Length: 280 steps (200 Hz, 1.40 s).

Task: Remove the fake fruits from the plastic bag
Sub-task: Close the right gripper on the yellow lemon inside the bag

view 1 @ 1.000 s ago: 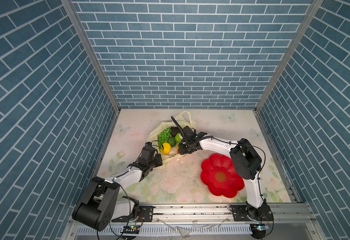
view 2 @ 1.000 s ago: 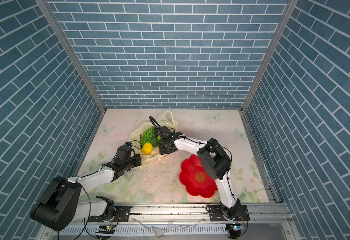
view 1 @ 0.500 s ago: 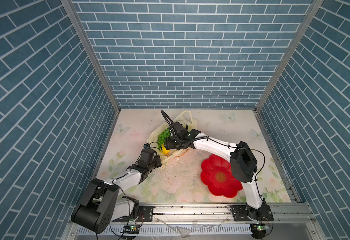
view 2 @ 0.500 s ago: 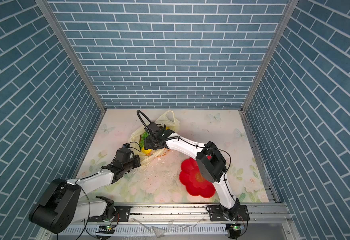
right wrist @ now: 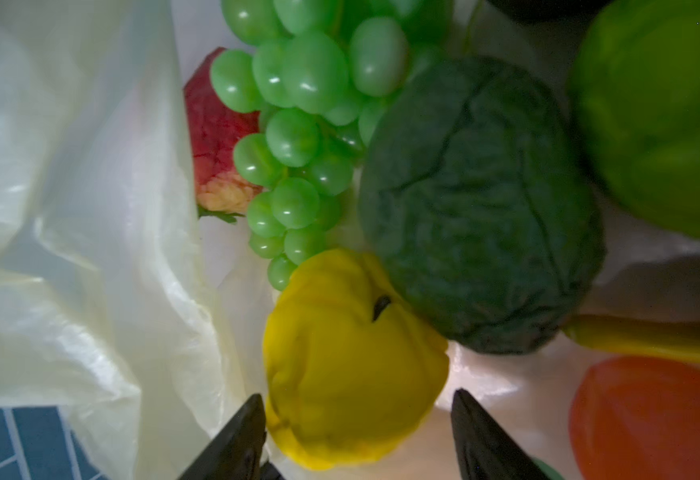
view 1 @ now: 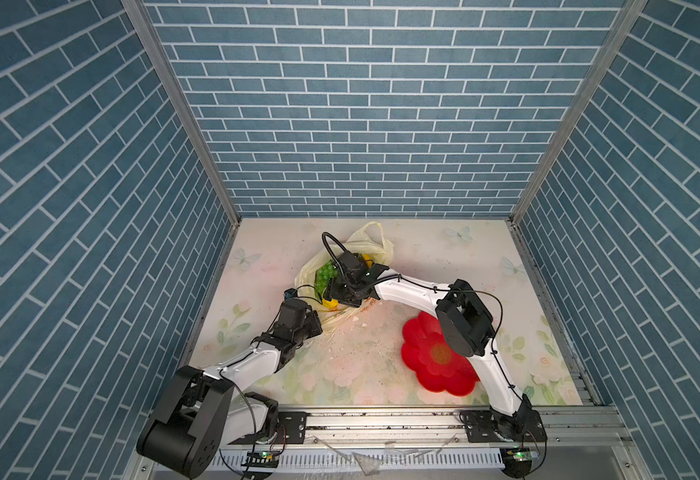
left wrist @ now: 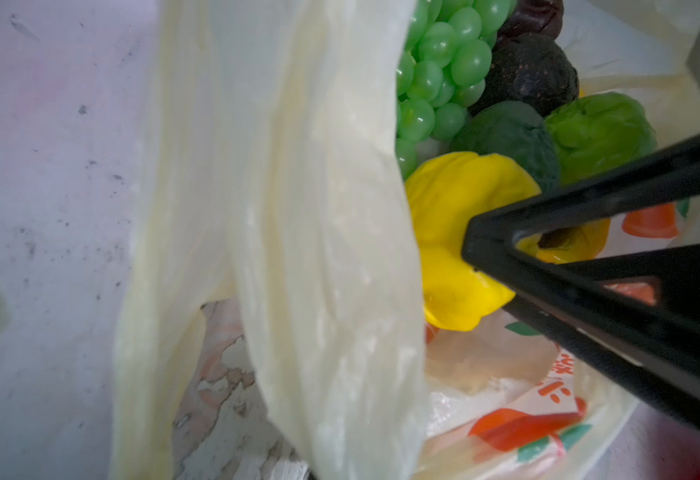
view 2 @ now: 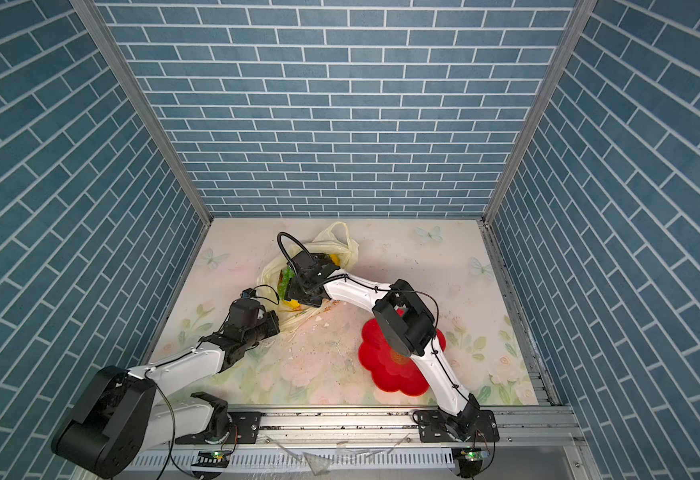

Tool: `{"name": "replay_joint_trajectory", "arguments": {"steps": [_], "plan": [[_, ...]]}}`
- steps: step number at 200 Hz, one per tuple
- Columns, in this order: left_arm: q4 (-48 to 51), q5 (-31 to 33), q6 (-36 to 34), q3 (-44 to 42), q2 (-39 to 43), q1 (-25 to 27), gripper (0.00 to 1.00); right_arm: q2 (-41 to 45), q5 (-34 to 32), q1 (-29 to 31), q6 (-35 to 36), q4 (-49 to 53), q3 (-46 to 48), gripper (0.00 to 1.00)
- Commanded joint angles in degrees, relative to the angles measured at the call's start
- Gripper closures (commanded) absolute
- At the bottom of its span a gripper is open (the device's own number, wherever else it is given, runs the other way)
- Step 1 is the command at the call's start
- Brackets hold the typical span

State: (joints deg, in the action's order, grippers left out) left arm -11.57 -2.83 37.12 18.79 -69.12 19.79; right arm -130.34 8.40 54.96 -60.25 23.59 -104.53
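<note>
The cream-yellow plastic bag lies at the back of the table, mouth open toward my arms. My left gripper is shut on the plastic bag's near edge; its jaws are in plain sight beside the film. My right gripper is open inside the mouth, its fingertips on either side of the yellow lump. Behind it lie the green grape bunch, a dark green round fruit, a light green one, a red strawberry, a banana and a dark brown fruit.
A red flower-shaped plate sits at the front right, partly under my right arm's elbow. Blue brick walls close in three sides. Small white flakes lie on the floral mat between bag and plate.
My right gripper has moved left and deeper into the bag's mouth, and its jaws have spread wider around the yellow lump. The left gripper keeps its hold on the bag.
</note>
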Motion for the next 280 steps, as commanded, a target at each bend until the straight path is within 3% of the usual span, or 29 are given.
{"name": "replay_joint_trajectory", "arguments": {"steps": [1,33,73,173,241,280], "plan": [[-0.29,-0.09,0.34,-0.68,0.70,0.29,0.98,-0.52,-0.72,-0.03,-6.52,-0.03,-2.69,0.29],[-0.20,-0.16,0.32,-0.63,1.00,0.76,0.98,-0.92,-0.37,-0.44,-9.62,-2.49,-1.86,0.20],[-0.20,-0.07,0.23,-0.52,1.09,1.12,0.98,-2.89,0.25,-1.25,-10.46,-3.21,-3.64,0.19],[-0.53,0.11,0.10,-0.35,0.89,1.45,0.97,-5.17,-0.32,-1.61,-8.38,-3.02,-5.70,0.37],[-0.35,0.37,-0.06,-0.22,0.83,1.50,0.97,0.27,-1.51,-1.13,-4.48,-6.53,-0.80,0.40],[-0.09,0.55,-0.22,-0.10,0.89,1.48,0.97,7.95,-5.62,-0.44,1.97,-7.25,4.95,0.41]]}}
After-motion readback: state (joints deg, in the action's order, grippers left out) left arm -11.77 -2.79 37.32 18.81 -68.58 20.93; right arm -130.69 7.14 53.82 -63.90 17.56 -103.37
